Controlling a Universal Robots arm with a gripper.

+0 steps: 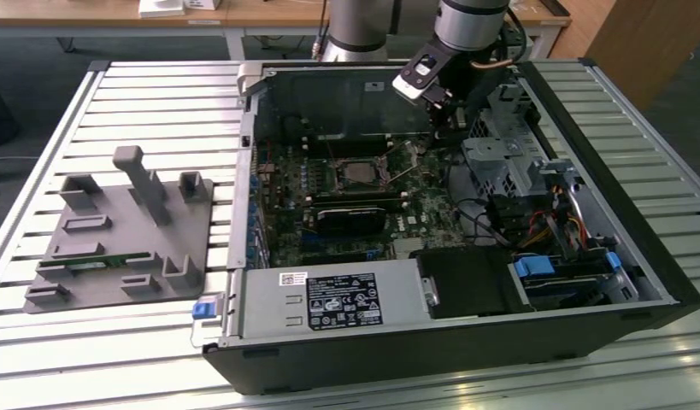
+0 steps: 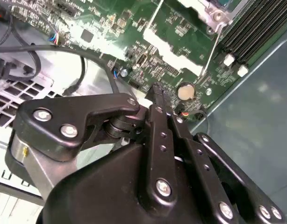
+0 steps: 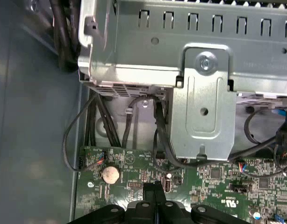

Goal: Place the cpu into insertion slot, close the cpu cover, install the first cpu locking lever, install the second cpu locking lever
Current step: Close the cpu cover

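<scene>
One gray holder block is sitting at the exterior view's left on the slatted metal tabletop. Its pegs and pockets are likely keeping parts at known spots for the arm.

Beside it, toward the middle, an open computer case is lying on its side. This leaves the green motherboard facing up, so the arm is reaching it from above.

Near the board's middle, the insertion slot is showing as a small square with a light gray centre and a darker rim. Whether the cpu is resting in it, or the cpu cover is lying flat over it, cannot be told. In the second wrist view, thin silver lever rods are angling away from the socket, which suggests they are not latched yet.

Further toward the exterior view's right, the gripper is hanging low inside the case. It is apart from the slot, just above the board's edge and near a round coin battery. In the first wrist view its fingers are pressing together with nothing visible between them, probably to form one narrow tip for pushing.

At the far right, a silver drive cage and dark cables are crowding that side of the case.
</scene>
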